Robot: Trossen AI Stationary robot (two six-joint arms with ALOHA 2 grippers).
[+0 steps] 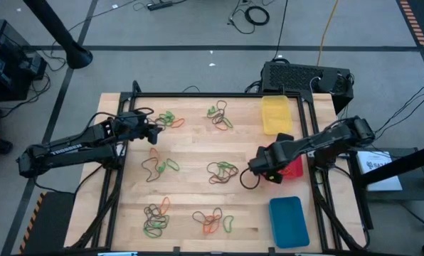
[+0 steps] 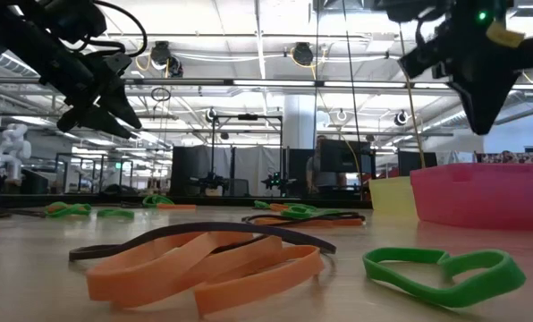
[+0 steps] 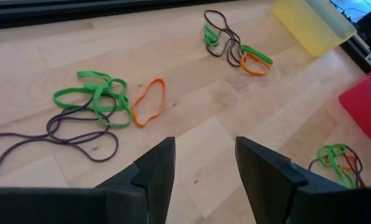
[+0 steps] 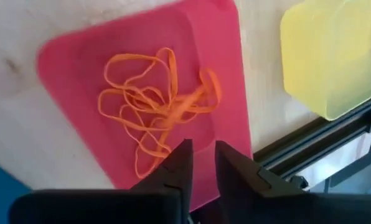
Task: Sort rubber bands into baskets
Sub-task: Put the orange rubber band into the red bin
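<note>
Rubber bands [image 1: 221,171], orange, green and dark, lie in loose clusters across the table's left and middle. A tangle of orange bands [image 4: 157,99] lies in the red basket [image 4: 216,43], at right between the far yellow basket [image 1: 276,114] and the near blue basket [image 1: 289,221].

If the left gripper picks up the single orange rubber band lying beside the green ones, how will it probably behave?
The thin orange rubber band will probably hang limp, since it lies flat in an uneven loop. It looks very light, so the open left gripper may nudge it away when closing. It lies close to the tangled green rubber bands, so one could perhaps be dragged along.
</note>
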